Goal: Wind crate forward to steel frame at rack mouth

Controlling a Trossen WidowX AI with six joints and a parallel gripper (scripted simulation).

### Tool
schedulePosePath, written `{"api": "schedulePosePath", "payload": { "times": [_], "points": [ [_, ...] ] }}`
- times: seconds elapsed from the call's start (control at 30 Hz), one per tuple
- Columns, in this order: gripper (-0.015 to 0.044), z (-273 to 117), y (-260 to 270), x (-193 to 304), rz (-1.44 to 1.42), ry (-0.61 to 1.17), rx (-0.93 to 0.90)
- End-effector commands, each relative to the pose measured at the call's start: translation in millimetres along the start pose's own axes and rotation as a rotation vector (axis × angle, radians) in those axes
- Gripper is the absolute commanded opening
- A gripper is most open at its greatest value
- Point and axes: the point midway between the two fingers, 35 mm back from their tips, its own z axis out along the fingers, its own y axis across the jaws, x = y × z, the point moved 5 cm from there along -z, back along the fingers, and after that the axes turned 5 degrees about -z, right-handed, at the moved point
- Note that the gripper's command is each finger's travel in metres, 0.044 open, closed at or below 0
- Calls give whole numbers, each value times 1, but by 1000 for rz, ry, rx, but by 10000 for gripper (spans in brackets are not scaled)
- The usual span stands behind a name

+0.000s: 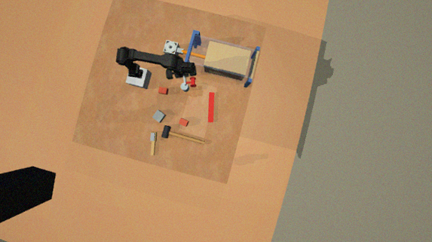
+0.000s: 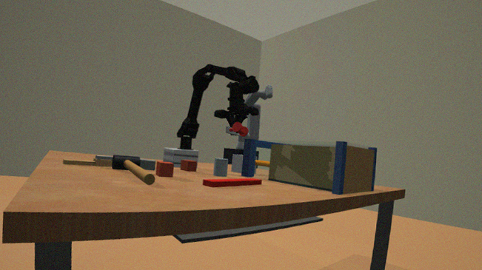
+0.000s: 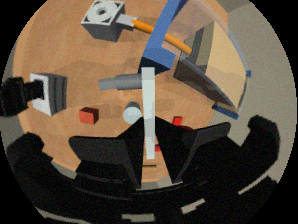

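From the top view's left to right, the arm's pale base (image 1: 144, 83) (image 2: 170, 156) (image 3: 58, 95) stands near the tabletop's (image 1: 106, 77) (image 2: 125, 202) (image 3: 42, 60) left edge, and the wooden-handled hammer (image 1: 153, 147) and black-headed mallet (image 1: 186, 137) (image 2: 139, 172) lie toward the lower edge. The hand winch (image 1: 170, 47) (image 2: 237, 163) (image 3: 102, 22) sits nearer the upper edge, while the claw (image 1: 183, 75) (image 2: 236, 124) (image 3: 148, 119), closed around the red-knobbed winch handle (image 1: 193, 82) (image 2: 240, 129) (image 3: 149, 95), hangs raised between those two edges. Near the right edge, the crate (image 1: 227, 58) (image 2: 301, 165) (image 3: 225, 55) sits flat, strapped to the winch, inside the blue mouth frame (image 1: 196, 38) (image 2: 249, 159) (image 3: 161, 40).
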Motion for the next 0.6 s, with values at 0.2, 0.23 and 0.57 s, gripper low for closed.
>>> {"api": "schedulePosePath", "payload": {
  "times": [0.2, 0.23, 0.57],
  "points": [
    [0, -6, -7, -60, -172, -36, 37],
    [0, -8, -6, -66, -185, -44, 42],
    [0, -10, 2, -127, -442, -79, 36]
  ]
}}
